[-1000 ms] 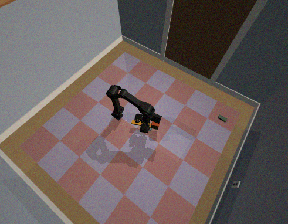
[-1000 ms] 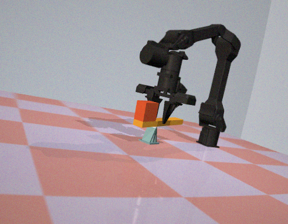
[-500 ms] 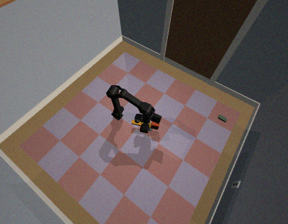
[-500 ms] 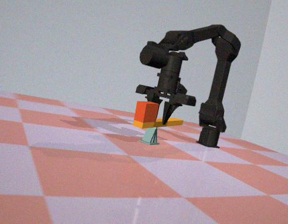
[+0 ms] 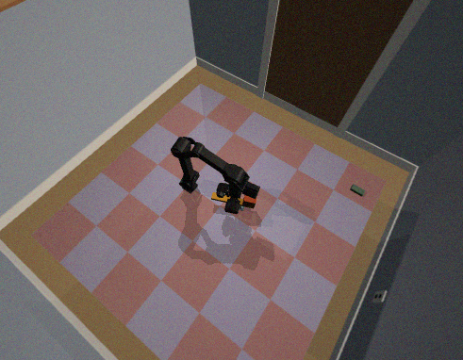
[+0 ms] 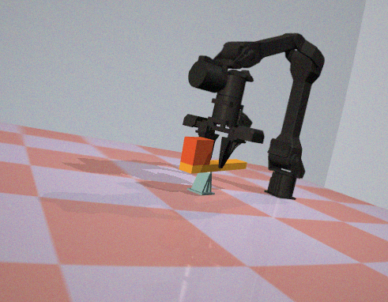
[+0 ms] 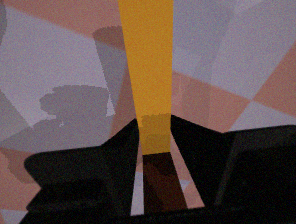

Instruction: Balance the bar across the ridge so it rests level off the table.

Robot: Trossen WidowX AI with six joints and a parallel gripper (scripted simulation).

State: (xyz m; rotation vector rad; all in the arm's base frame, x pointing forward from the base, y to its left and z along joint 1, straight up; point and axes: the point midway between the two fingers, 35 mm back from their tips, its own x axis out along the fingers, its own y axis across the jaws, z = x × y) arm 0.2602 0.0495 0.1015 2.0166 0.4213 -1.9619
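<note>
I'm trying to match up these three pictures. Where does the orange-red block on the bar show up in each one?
Top: the orange-red block is right of centre, partly covered by the arm.
Exterior: near the middle, on the bar's left end.
Wrist: I can't make it out for certain.
Shared landmark: the yellow bar.
</note>
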